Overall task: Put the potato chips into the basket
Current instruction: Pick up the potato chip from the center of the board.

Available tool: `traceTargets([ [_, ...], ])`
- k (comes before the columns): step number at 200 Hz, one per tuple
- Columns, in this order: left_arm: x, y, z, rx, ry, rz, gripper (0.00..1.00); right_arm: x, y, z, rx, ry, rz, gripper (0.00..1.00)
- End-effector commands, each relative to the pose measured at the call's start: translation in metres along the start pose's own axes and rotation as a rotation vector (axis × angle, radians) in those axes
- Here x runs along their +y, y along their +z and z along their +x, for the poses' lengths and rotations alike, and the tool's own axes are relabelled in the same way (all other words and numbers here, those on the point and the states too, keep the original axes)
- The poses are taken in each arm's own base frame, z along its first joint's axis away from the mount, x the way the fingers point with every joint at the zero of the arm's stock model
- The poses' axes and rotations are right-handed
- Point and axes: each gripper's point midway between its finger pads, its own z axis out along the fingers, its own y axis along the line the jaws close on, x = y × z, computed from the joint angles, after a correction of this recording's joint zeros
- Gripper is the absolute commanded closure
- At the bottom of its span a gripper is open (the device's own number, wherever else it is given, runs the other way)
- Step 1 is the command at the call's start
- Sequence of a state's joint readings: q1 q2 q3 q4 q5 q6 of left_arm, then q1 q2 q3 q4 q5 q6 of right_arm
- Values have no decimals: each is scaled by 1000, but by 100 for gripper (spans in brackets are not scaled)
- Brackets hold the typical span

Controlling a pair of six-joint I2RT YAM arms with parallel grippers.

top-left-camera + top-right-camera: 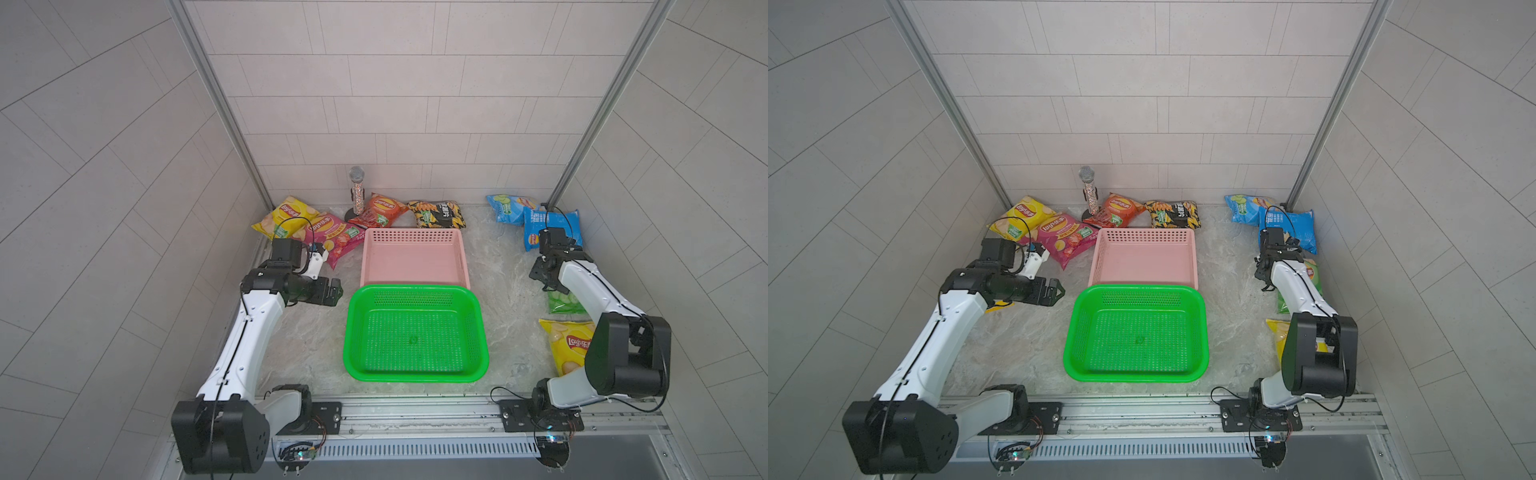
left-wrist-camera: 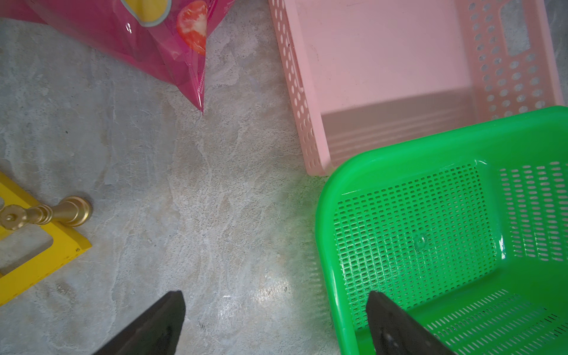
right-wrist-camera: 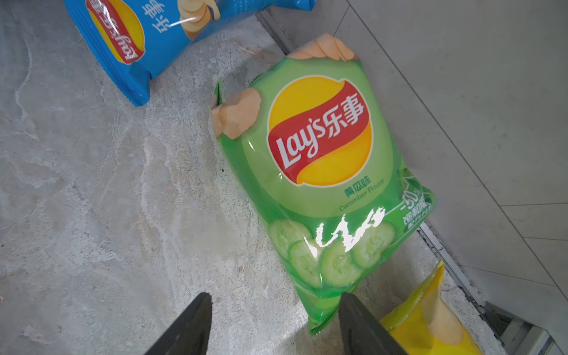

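**Lining up on the cucumber bag: right arm, both baskets empty**

Clock set on a top view, 12 at the back wall.

The puffy green foil cucumber chip bag (image 3: 319, 172) lies flat on the grey marbled tabletop (image 1: 316, 340) at 3 o'clock. It sits tight to the side wall, well apart from the bright green perforated plastic basket (image 1: 415, 287) at centre. The pale pink perforated plastic basket (image 1: 415, 266) touches the green one at 12. Neither basket holds a bag yet.

The right gripper (image 3: 275, 296) hovers at the bag's lower corner, jaws apart, nothing clamped. The left gripper (image 2: 275, 293) is spread wide and empty at 9, beside the green basket's rim.

Risks:
- A corner pinch on slick foil may slip, or the puffy bag may swing and drop short of the rim.
- The bag hugs the wall, so the outer finger may foul the wall or snag the yellow foil chip bag (image 3: 430, 319) just beside it at 4.
- There are two baskets and the task names one, so the wrong one could be used.

Not resolved:
- Whether a finger touches the foil: cannot tell.
- In both top views the right arm covers most of the green bag and part of the yellow one.
- The right wrist view cuts off the yellow bag and the blue foil chip bag (image 3: 138, 46).
- The left wrist view shows a flat yellow plastic piece (image 2: 37, 255) with a gold turned item (image 2: 46, 212). Its identity is unclear and both are cropped.
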State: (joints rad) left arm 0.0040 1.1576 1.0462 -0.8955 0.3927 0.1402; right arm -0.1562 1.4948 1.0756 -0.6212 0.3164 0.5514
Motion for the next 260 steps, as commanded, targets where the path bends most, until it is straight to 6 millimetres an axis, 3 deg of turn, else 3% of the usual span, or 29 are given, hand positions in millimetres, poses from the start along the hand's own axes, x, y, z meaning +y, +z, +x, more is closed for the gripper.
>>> traceTargets([
  [1, -1, 0, 4, 8, 11, 7, 0, -12, -1, 4, 19, -44, 58, 30],
  [33, -2, 1, 5, 11, 11, 16, 0, -22, -4, 0, -43, -40, 88, 30],
  [52, -3, 2, 5, 13, 11, 25, 0, -11, -2, -12, -57, -36, 49, 31],
  [88, -2, 2, 6, 15, 12, 16, 0, 9, 22, -29, -3, -89, 82, 35],
  [164, -2, 2, 5, 13, 15, 16, 0, 26, 44, -54, -2, -142, 139, 35],
  [260, -3, 2, 5, 9, 15, 24, 0, 21, 57, -33, 21, -120, 186, 35],
])
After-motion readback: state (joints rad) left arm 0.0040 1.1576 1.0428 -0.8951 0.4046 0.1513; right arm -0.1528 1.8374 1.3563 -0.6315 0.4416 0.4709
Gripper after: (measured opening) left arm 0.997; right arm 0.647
